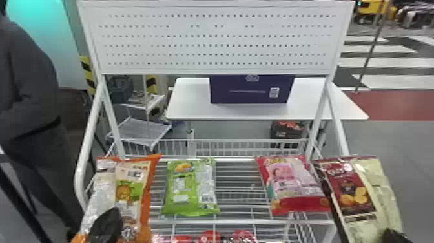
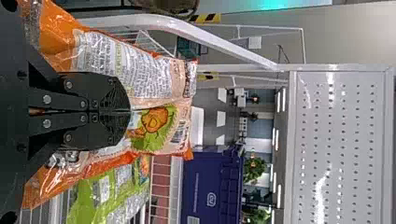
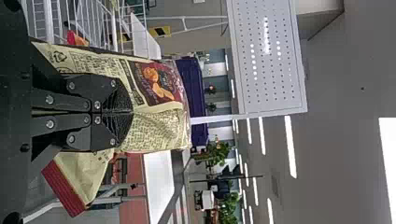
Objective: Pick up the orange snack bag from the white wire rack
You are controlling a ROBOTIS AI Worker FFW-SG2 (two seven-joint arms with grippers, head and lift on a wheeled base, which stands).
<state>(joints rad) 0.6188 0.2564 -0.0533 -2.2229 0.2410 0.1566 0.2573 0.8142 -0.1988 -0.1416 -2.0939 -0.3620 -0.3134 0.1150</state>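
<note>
At the left side of the white wire rack [image 1: 239, 222], the orange snack bag [image 1: 127, 187] stands tilted, with my left gripper [image 1: 106, 225] over its lower part. In the left wrist view the left gripper [image 2: 130, 112] is shut on the orange snack bag [image 2: 152, 86], whose film creases at the fingertips. My right gripper [image 1: 391, 238] is at the lower right of the head view, on a cream and maroon bag [image 1: 350, 190]. The right wrist view has the right gripper [image 3: 132, 112] shut on that cream and maroon bag [image 3: 161, 128].
A green bag [image 1: 190, 187] lies on the rack beside the orange one, and a pink and red bag [image 1: 292, 184] lies farther right. More red packs [image 1: 211, 237] are on a lower level. Behind stand a white perforated panel [image 1: 219, 40] and a table [image 1: 190, 106] with a purple box [image 1: 252, 92].
</note>
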